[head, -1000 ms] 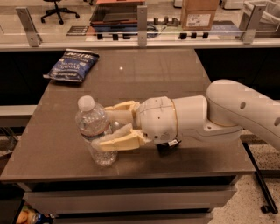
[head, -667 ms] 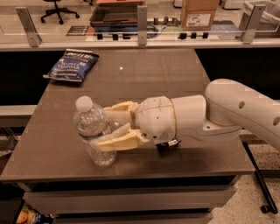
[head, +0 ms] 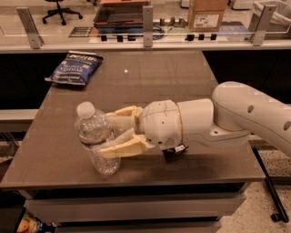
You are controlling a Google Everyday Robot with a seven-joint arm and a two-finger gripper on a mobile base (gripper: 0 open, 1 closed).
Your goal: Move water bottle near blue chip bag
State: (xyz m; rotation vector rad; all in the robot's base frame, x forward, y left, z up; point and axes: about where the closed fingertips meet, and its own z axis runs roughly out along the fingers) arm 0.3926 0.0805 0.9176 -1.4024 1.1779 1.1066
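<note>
The water bottle, clear with a white cap, stands slightly tilted near the table's front left corner. My gripper reaches in from the right with its cream fingers closed on either side of the bottle's middle. The bottle's base is at or just above the tabletop. The blue chip bag lies flat at the table's far left corner, well apart from the bottle and behind it.
The brown table has a front edge close below the bottle. A glass-panelled rail runs along the back, with a cardboard box beyond it. My white arm crosses the right side.
The gripper and the bottle have shifted slightly to the left along the front of the table. The chip bag has not moved.
</note>
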